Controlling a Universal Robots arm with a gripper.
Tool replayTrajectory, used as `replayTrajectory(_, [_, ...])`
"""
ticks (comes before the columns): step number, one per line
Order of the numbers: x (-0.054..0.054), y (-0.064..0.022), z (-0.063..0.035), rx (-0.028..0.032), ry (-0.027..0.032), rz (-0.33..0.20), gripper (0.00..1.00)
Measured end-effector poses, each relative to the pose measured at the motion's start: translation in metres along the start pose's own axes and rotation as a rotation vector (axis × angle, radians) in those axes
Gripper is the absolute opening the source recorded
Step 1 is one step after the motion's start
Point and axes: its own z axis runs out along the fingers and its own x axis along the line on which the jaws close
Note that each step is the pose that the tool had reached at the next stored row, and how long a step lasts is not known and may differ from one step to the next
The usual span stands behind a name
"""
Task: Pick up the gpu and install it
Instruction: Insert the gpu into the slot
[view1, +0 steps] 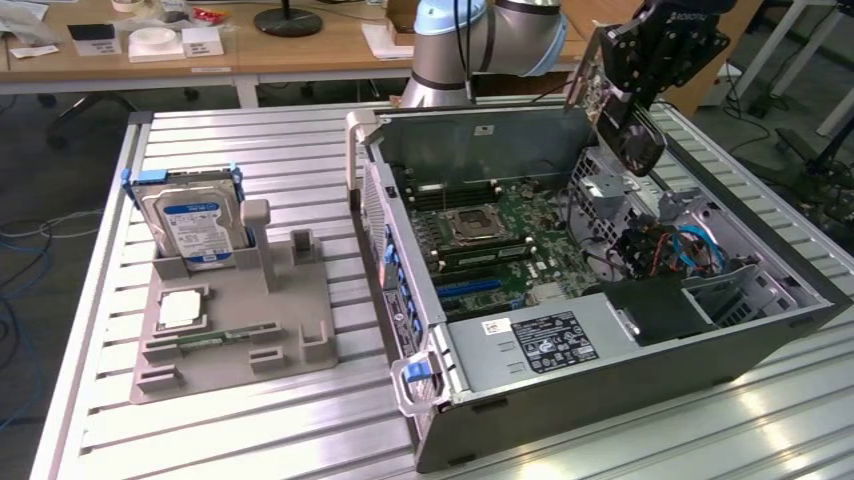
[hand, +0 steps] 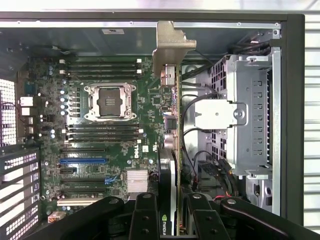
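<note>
Exterior view: I have the gripper (view1: 663, 55) up at about one o'clock, above the far corner of the open computer case (view1: 601, 330). The gpu (view1: 627, 130) hangs from it on edge, clear of the case rim and touching nothing else. The jaws are clamped on the card. In the wrist view the fingers (hand: 145, 215) sit on either side of its thin edge, with the metal bracket (hand: 172, 45) at the far end.

So the pickup is done and I judge this to be the carry-over stage, with the card not yet seated. In the wrist view it hangs over the edge of the motherboard (hand: 100, 125) next to the drive cage (hand: 250, 110), well off the expansion slots, including the blue slot (hand: 82, 161).

Seating it calls for bringing the connector edge parallel to and directly over a slot, with the bracket at the rear opening, then a straight descent. Loose cables (hand: 187, 150) beside the card could snag.

The hard drive (view1: 194, 225) stands in its holder at nine o'clock, well apart.
</note>
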Motion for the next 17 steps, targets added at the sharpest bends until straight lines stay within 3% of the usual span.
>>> replayTrajectory(17, [0.0,0.0002,0.0,0.0129,-0.0005,0.0,0.27])
